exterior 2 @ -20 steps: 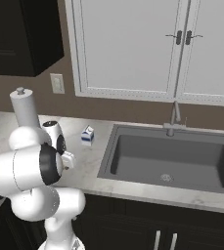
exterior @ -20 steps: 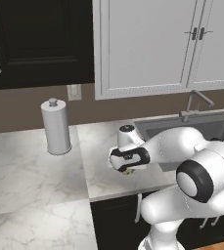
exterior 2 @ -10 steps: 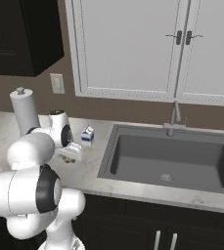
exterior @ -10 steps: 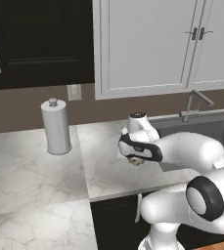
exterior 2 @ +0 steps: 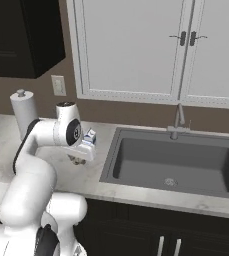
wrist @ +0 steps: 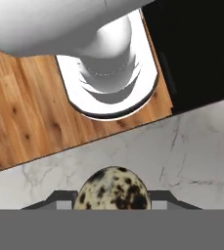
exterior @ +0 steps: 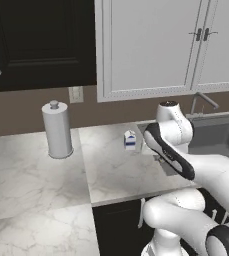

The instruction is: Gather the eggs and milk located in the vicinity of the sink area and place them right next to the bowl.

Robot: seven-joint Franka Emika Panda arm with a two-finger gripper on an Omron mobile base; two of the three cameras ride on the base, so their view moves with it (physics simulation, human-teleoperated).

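Hand view: speckled egg (wrist: 112,188) clamped between tool (wrist: 112,197) fingers, lower half cut off, above marble bench (wrist: 191,141); milk carton (exterior: 130,140) on bench beside sink (exterior 2: 178,160), partly hidden in right base view.

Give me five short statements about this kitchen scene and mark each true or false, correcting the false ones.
1. The end effector holds a speckled egg. True.
2. The milk carton lies inside the sink. False: it stands on the counter, left of the sink.
3. The paper-towel roll stands upright. True.
4. The white cabinet doors above the sink hang open. False: they are closed.
5. The egg is plain white. False: it is pale with dark speckles.
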